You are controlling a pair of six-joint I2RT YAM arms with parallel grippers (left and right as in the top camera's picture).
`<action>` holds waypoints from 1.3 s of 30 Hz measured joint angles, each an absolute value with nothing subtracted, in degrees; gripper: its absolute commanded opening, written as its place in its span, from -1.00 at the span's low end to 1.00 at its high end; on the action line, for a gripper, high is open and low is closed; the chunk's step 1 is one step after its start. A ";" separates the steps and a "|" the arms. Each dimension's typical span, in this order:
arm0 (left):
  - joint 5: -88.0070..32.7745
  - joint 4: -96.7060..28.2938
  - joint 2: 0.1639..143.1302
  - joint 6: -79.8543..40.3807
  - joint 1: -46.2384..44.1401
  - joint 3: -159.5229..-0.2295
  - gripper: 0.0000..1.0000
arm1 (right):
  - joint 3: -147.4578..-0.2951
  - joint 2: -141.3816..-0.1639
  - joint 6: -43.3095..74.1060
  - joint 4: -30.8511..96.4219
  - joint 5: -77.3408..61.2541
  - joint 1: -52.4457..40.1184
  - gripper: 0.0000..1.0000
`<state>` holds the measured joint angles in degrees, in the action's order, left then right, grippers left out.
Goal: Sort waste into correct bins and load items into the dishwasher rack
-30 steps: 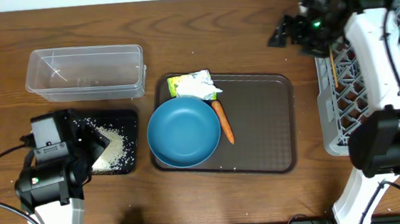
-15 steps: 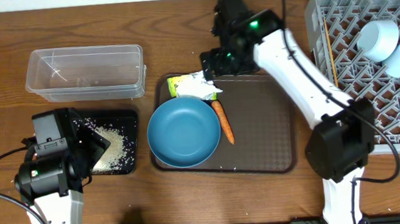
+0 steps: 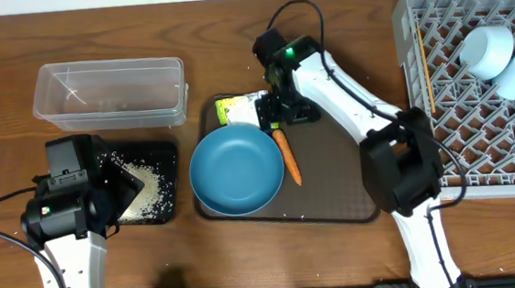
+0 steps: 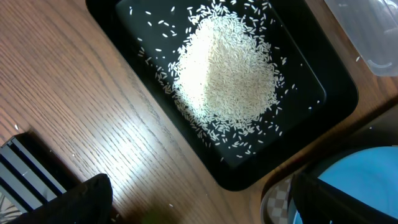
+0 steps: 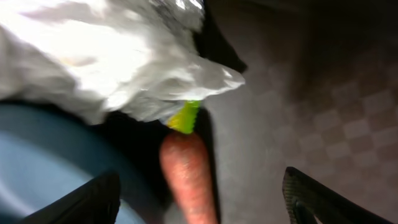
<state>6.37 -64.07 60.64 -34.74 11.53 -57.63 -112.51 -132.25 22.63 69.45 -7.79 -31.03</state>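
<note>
Right gripper (image 3: 273, 113) spread at the middle of the brown tray's (image 3: 342, 165) far edge, its 2 fingers astride the carrot (image 5: 186, 171) tip, wrapper (image 5: 106, 56) touching it; nothing pinched; left gripper (image 4: 205, 199) spread over rice (image 4: 224, 74) in the black tray (image 4: 298, 140).

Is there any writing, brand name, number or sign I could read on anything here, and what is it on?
No text can be read in any view.
Wrapper: green and white patches only; any print on it is too blurred to read.
Bowl, rack, clear bin, black tray: plain, no marks showing.
</note>
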 measured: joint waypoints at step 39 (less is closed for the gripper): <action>6.33 -64.10 60.64 -34.74 11.53 -57.63 0.93 | -107.83 -135.28 23.57 77.91 -5.45 -25.58 0.31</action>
